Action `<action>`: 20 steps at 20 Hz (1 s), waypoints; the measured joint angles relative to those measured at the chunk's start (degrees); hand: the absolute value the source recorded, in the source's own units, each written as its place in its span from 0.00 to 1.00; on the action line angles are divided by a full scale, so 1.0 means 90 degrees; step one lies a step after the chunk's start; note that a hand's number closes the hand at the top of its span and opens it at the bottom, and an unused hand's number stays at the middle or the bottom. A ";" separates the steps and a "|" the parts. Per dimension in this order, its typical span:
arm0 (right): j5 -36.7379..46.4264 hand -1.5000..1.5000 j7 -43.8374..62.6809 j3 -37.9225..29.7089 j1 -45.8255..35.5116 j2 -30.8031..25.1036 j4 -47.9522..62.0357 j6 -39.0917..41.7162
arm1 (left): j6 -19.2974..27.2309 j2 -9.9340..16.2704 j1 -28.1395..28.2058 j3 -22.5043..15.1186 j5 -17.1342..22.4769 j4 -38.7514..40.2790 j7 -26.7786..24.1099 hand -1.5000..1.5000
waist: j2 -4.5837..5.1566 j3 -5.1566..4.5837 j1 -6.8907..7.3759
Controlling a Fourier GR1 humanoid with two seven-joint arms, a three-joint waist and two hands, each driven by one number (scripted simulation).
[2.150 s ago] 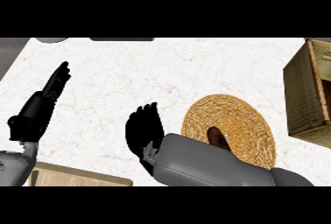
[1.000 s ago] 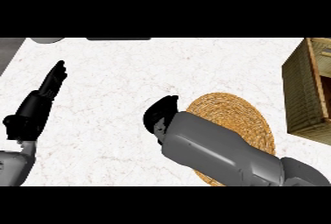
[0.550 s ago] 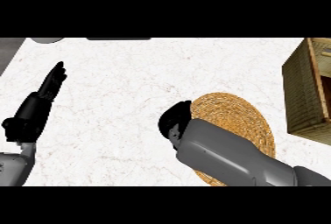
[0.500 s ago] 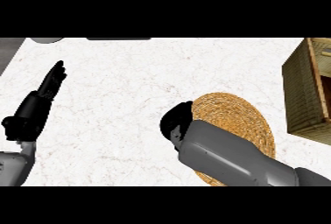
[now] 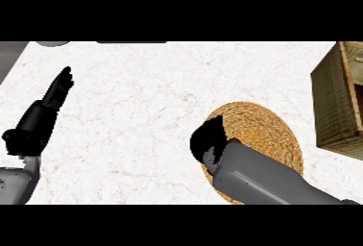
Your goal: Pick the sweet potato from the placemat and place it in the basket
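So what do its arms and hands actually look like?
Each arm is a smooth grey forearm with a rounded, shell-like casing, ending in a black hand. The left hand is slim and all black, with long fingers. The right hand shows as a black shape at the end of its thick grey forearm. No cables, markings or sleeves show on either.

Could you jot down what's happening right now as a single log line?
right robot hand: over placemat edge, fingers hidden | left robot hand: open, resting | sweet potato: unseen | basket: right edge
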 measured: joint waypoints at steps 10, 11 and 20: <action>0.1106 0.00 -0.0281 -0.0358 0.0903 -0.0043 -0.0380 0.0152 | -0.0249 -0.0192 0.0020 0.0197 -0.0224 -0.0031 0.0053 0.50 | 0.0013 0.0000 0.0029; 0.1203 0.00 -0.0343 -0.0409 0.0928 -0.0045 -0.0345 0.0188 | -0.0213 -0.0256 -0.0060 0.0176 -0.0285 -0.0066 0.0162 0.50 | 0.0013 0.0001 0.0032; 0.2107 0.00 -0.0649 -0.0728 0.1404 0.0007 -0.0352 0.0316 | -0.0434 -0.0410 -0.0039 0.0394 -0.0440 -0.0144 0.0246 0.50 | -0.0003 -0.0002 0.0054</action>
